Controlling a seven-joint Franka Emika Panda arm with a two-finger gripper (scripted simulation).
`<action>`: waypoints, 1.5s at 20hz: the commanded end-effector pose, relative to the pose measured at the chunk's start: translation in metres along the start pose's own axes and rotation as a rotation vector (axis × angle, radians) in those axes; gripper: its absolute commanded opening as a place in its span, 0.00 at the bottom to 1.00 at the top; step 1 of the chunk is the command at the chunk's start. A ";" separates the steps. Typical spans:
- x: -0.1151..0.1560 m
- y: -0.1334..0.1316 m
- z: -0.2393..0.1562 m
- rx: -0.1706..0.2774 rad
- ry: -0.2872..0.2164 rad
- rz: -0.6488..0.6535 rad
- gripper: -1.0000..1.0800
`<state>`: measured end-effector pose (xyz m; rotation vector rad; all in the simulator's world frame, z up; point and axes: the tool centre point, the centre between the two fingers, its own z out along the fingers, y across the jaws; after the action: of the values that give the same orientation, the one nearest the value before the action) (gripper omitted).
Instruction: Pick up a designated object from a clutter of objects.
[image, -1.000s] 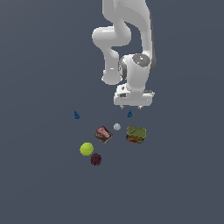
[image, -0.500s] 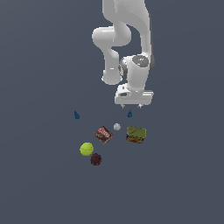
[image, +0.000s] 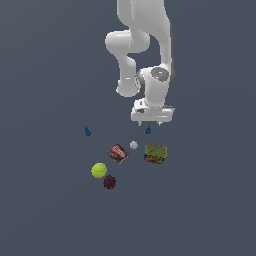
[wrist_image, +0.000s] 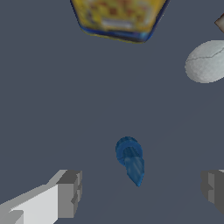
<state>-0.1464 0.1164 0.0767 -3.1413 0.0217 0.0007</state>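
The gripper (image: 152, 123) hangs just above one teardrop piece (image: 148, 130), which lies between its spread fingers (wrist_image: 65, 192). Beyond it sit the small ball (image: 133, 145) and the tin (image: 155, 154). The small box, tennis ball (image: 99, 170) and bumpy ball (image: 109, 182) lie farther off; the second teardrop piece (image: 87, 131) sits well apart, toward the exterior view's left.

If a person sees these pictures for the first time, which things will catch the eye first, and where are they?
The white arm comes down from the top of the exterior view, its open gripper hanging just above a tiny blue teardrop piece. The brightest thing is the yellow-green tennis ball, low at the exterior view's left of the cluster, beside a dark-red bumpy ball. In the wrist view the teardrop sits between the grey fingertips.
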 end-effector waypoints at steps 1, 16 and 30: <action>-0.001 0.000 0.010 0.001 0.000 0.000 0.96; 0.000 0.000 0.034 0.000 0.000 0.000 0.00; 0.000 -0.003 0.024 0.000 0.001 0.000 0.00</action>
<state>-0.1470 0.1183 0.0488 -3.1418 0.0221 0.0009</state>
